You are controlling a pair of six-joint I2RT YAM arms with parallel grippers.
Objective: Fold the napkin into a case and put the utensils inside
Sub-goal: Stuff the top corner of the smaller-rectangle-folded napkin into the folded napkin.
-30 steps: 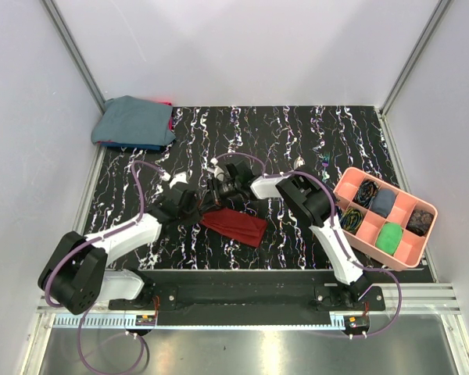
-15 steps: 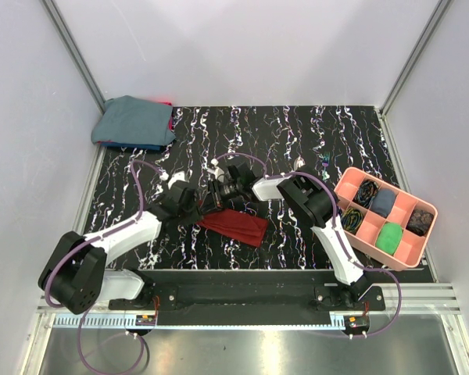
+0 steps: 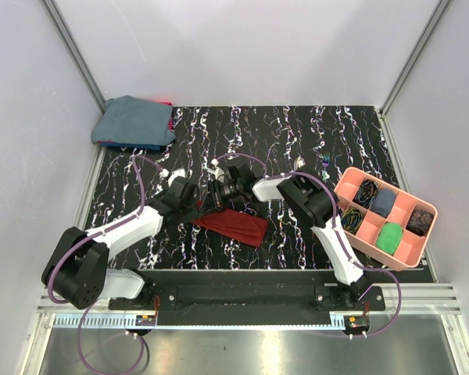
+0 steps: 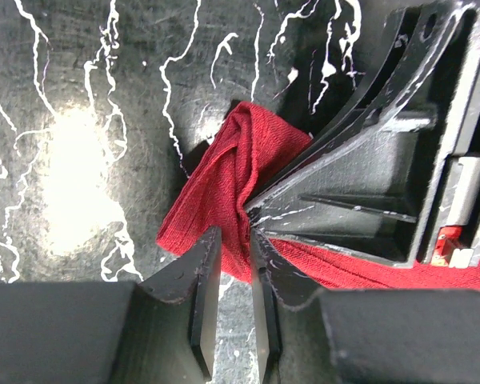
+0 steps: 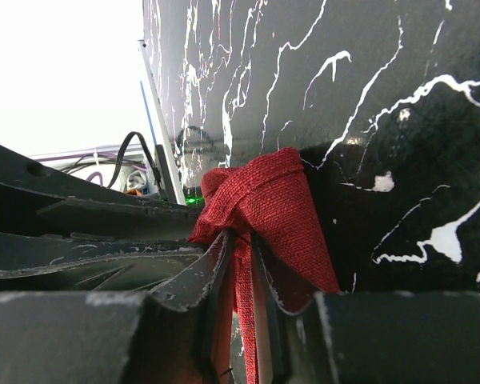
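The dark red napkin (image 3: pixel 236 225) lies bunched on the black marbled table between the two arms. It is a crumpled strip rather than a neat case. My left gripper (image 3: pixel 202 206) is at its left corner. In the left wrist view its narrow jaws (image 4: pixel 236 242) pinch a fold of the napkin (image 4: pixel 224 180). My right gripper (image 3: pixel 219 192) meets it from the far side, shut on a raised ridge of the napkin (image 5: pixel 264 200) that runs down between its fingers (image 5: pixel 238 240). The right gripper's finger (image 4: pixel 360 184) presses beside the left one. A small teal utensil (image 3: pixel 326 162) lies left of the pink tray.
A pink compartment tray (image 3: pixel 373 245) with cables and small items sits at the right edge. A blue-grey cloth bundle (image 3: pixel 133 121) lies at the back left corner. Grey walls and metal rails close in the table.
The left gripper opened, shifted a little toward the napkin's left corner and closed in on a fold. The right gripper kept its hold and barely moved.
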